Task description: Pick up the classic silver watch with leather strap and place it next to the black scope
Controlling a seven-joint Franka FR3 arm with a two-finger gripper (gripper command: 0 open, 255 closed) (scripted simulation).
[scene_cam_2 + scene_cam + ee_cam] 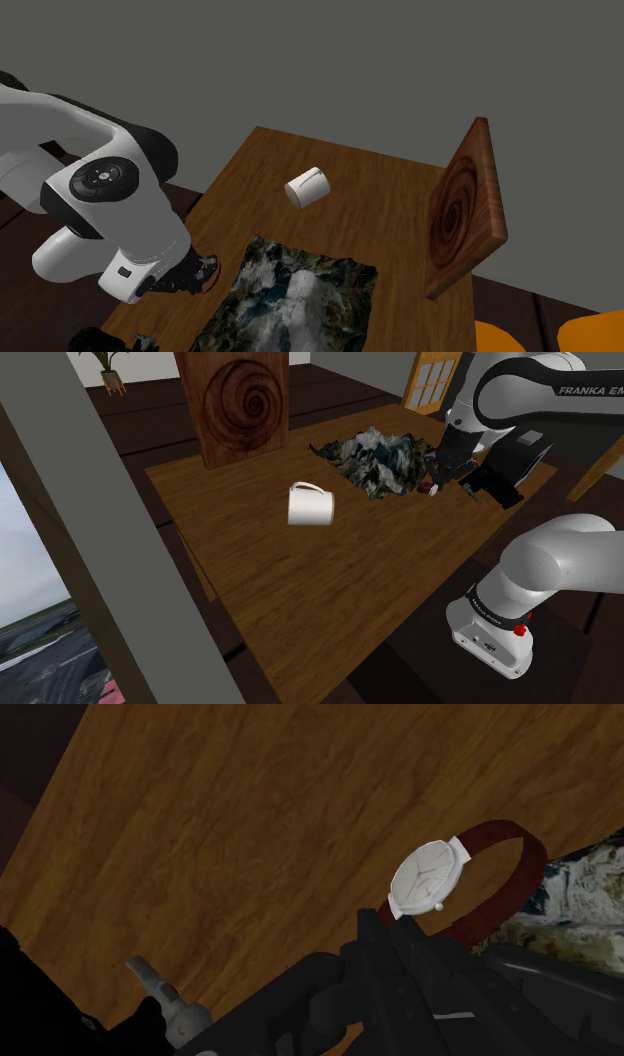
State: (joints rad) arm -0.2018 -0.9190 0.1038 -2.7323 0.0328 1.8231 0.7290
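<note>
Where the pincer sits: the gripper (395, 939) is low over the wooden table (330, 592), close to the edge on the shoulder view's right, and it's right at the corner of the mountain model.
Grip: the black fingers are drawn in tight and pinching the watch's strap. The band runs straight in between them!
Watch: the watch (428, 879) has a pale silver-white dial and a dark red strap curled in a loop. The face is turned up toward the wrist camera, just beyond the fingertips. Whether it's off the tabletop, I cannot tell.
Watch, wider look: in the shoulder view it's a small dark red speck at the fingertips, just beside the model's edge.
Scope: the scope (160, 999) is a black body with a grey end. It lies near the gripper on the side away from the model, apart from the watch. In the second exterior view it's down at the table's lower-left corner.
Model: the model (300, 300) is a raised, jagged relief of snowy, rocky mountains, and it's next to the strap loop.
Mug: the white mug (312, 505) is tipped on its side mid-table, well apart from the action.
Board: the wooden board (235, 402) with its carved spiral stands upright at the table's far edge in the shoulder view.
</note>
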